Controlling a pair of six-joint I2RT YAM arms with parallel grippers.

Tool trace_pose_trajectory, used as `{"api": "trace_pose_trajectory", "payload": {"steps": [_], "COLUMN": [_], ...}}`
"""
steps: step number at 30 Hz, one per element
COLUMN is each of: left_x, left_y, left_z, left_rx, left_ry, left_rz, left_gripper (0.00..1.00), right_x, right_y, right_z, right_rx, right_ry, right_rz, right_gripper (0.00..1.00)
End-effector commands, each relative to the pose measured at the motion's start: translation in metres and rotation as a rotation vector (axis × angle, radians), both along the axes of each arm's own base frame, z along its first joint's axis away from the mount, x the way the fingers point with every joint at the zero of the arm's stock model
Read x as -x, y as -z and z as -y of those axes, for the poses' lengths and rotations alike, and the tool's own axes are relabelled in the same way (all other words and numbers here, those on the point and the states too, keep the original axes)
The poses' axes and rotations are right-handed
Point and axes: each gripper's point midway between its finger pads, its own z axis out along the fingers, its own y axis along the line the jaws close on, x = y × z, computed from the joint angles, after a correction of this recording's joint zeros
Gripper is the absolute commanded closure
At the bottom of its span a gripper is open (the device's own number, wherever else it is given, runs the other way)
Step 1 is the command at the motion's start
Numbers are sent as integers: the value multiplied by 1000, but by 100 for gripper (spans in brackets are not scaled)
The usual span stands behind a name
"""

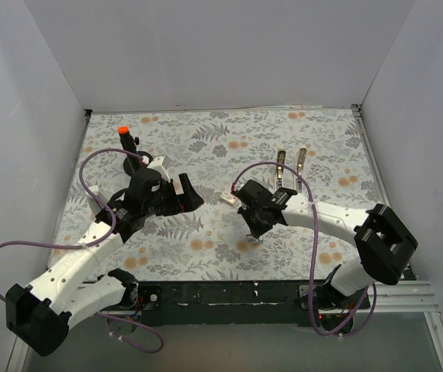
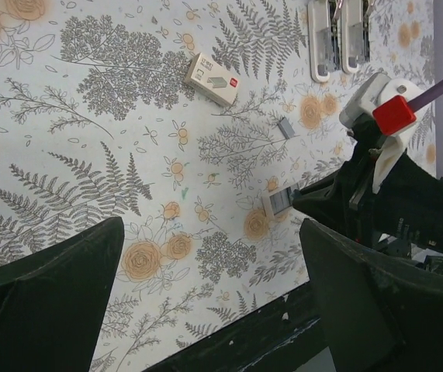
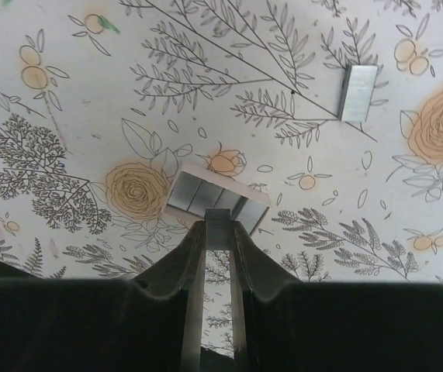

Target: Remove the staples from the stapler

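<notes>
This looks to me like the putting-down part of the job. Two staplers lie side by side at the far side of the counter (image 1: 205, 139), well apart from both tools.

The right tool (image 3: 218, 249) is down low over the counter, toward the near edge. Its fingers are pinched almost together on a thin strip of staples (image 3: 218, 225). The strip's end meets a small cluster (image 3: 205, 195) of strips lying in an open tray. I can't tell whether it rests on them or only hangs over them. A lone strip (image 3: 358, 93) lies off by itself nearby.

I'd judge the next move needs only a slight parting of the fingers to leave the strip by the others. After that, a straight lift would keep anything from being dragged along. Whether any staples remain in the staplers is too small to see.

The left tool (image 2: 205, 256) hovers spread wide and empty, with a little box (image 2: 212, 79) on the counter near it.
</notes>
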Motion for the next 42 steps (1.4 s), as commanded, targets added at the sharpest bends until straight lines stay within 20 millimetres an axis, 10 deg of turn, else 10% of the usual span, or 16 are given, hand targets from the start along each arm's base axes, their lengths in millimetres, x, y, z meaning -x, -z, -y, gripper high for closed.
{"api": "trace_pose_trajectory", "payload": {"steps": [1, 8, 42], "left_x": [2, 14, 10], "left_y": [11, 36, 22], "left_z": [11, 15, 13], "left_rx": [0, 7, 18], "left_ry": [113, 208, 195], "left_rz": [36, 75, 143], "left_gripper": [2, 2, 2], "right_x": [-3, -8, -1], "right_y": [-9, -4, 16], "right_z": [6, 9, 9], "right_rx": [-33, -30, -21], "right_ry": [110, 164, 350], "right_rz": [42, 60, 10], "right_gripper": [78, 78, 78]}}
